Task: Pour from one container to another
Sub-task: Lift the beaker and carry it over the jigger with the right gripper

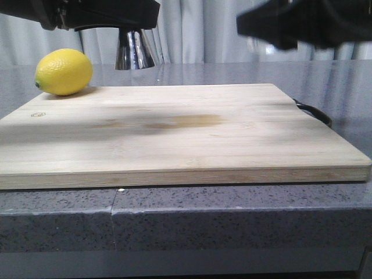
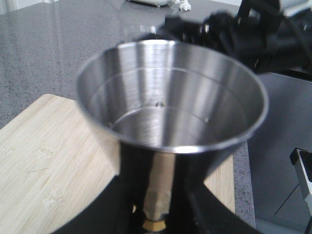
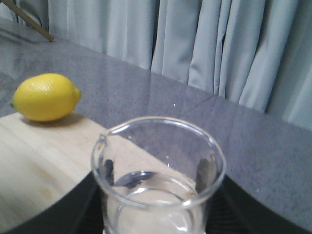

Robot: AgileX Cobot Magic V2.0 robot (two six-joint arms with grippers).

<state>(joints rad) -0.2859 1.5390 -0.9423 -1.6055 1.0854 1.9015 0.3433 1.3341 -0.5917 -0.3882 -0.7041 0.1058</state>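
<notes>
My left gripper (image 2: 156, 195) is shut on the narrow waist of the steel jigger (image 2: 170, 107), just above its brass band (image 2: 155, 225). The jigger is held upright above the board and its upper cup looks empty. In the front view only its lower cone (image 1: 135, 51) shows under the left gripper (image 1: 110, 14) at the top left. My right gripper (image 3: 158, 217) is shut on the clear glass beaker (image 3: 158, 170), one dark finger on each side. The beaker stands upright with its pouring lip (image 3: 101, 141) toward the lemon. The right gripper (image 1: 290, 23) hangs at the top right, apart from the jigger.
A wooden cutting board (image 1: 174, 133) covers most of the grey stone counter (image 1: 232, 215). A yellow lemon (image 1: 64, 71) lies on the board's far left corner. A black handle (image 1: 317, 113) sticks out at the board's right edge. Curtains hang behind.
</notes>
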